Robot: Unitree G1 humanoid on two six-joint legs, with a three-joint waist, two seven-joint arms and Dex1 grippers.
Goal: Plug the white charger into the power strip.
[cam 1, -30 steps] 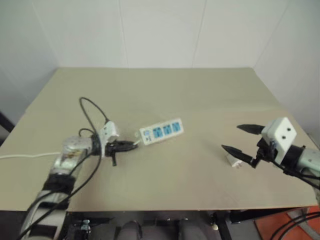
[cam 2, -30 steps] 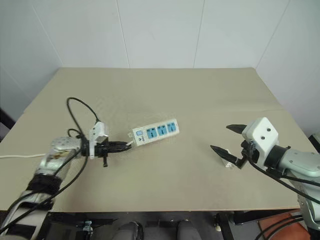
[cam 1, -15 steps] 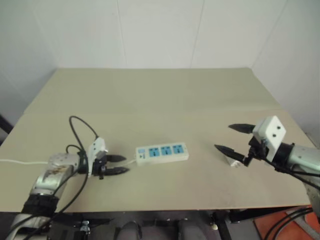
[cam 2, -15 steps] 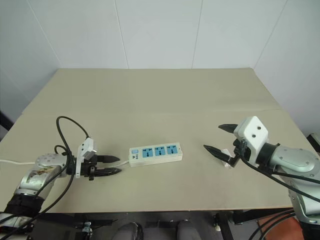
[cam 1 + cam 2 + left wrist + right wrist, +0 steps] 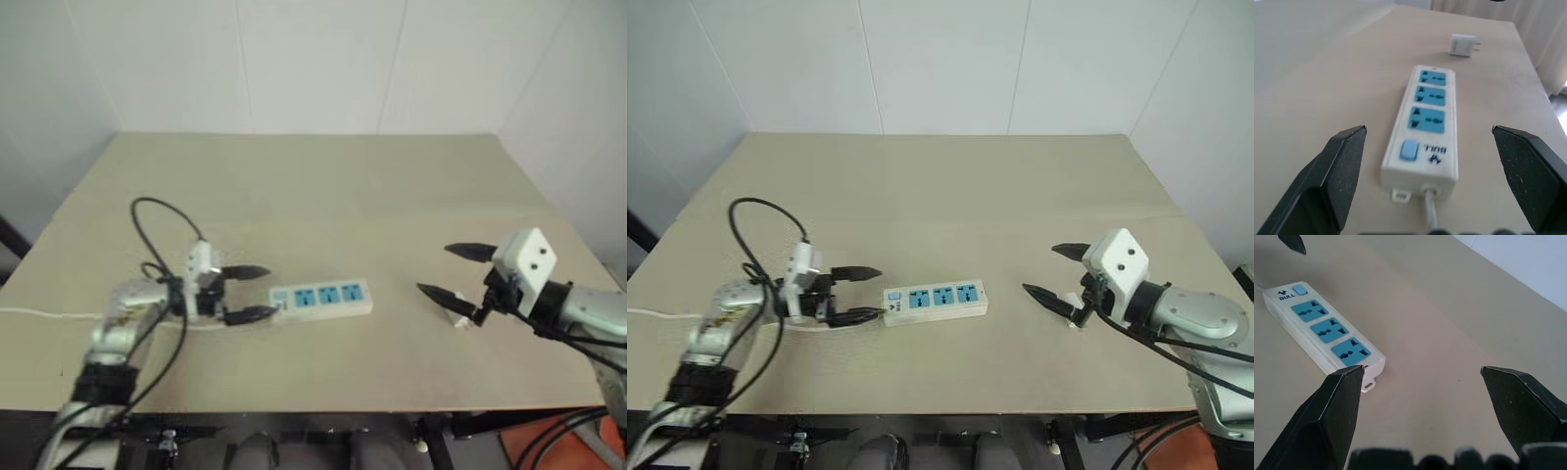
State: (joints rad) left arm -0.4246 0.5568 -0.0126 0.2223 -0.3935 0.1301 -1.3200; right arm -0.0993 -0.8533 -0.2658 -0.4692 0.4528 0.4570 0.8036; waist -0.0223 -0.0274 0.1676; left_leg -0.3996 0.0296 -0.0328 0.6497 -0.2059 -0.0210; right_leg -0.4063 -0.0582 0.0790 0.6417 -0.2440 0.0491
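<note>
Since a second ago the left gripper [image 5: 860, 294] is spreading its jaws off the power strip [image 5: 935, 299], now lying straight ahead; the white charger [image 5: 459, 313] is sitting beside the right gripper [image 5: 1054, 272], released, nearer.

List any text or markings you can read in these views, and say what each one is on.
"BULL", with a small logo beside it: printed on the power strip, at the cord end next to its blue switch.
No readable text on the white charger.
No other lettering is visible anywhere.
</note>
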